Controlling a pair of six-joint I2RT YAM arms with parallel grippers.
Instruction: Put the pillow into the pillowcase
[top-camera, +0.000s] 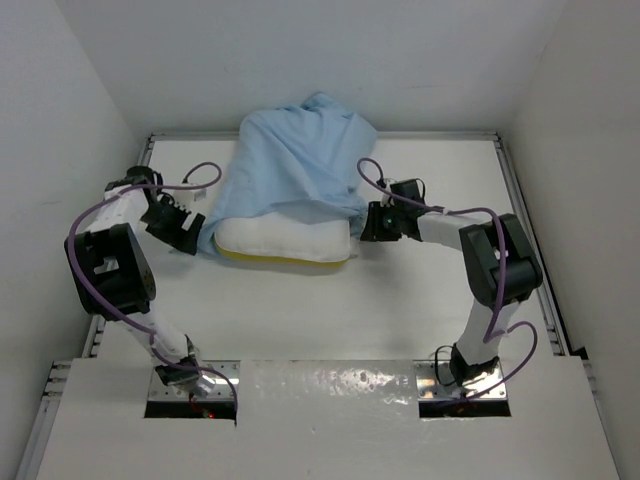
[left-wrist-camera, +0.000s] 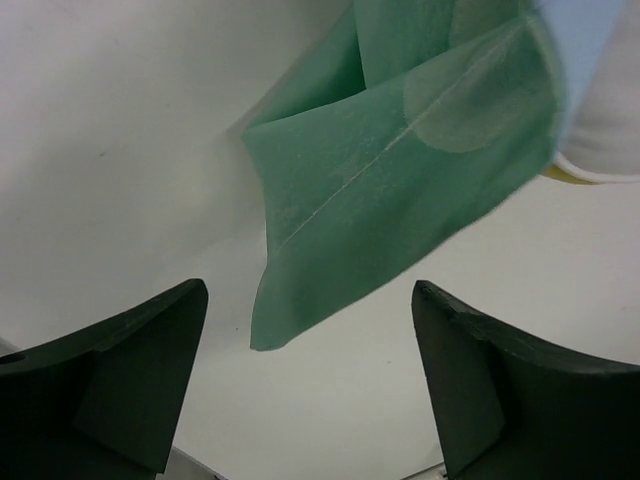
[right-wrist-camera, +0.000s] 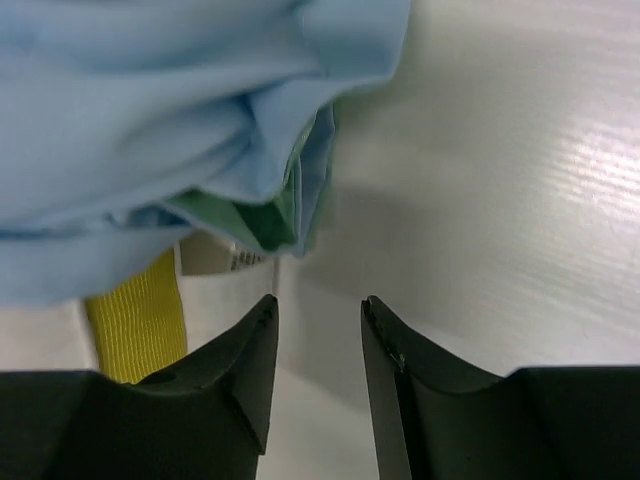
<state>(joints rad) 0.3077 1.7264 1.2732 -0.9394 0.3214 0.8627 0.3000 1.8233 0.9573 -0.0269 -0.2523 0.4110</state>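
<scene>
From above, the pillow (top-camera: 285, 243) lies toward the far edge of the bench (top-camera: 330, 310), mostly covered by the pillowcase (top-camera: 300, 160), near edge bare; the left end effector (top-camera: 200, 240) and right end effector (top-camera: 368, 222) flank its near corners, likely to draw the opening on. Left wrist: jaws wide, a green flap (left-wrist-camera: 400, 190) hanging loose ahead, unheld. Right wrist: jaws narrow and empty; the hem (right-wrist-camera: 290, 200) and yellow band (right-wrist-camera: 135, 325) lie just beyond.

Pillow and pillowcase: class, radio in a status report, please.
Left gripper open, empty. Right gripper narrowly open, empty. Pillowcase over far part of pillow; near edge bare. No obstruction seen.
</scene>
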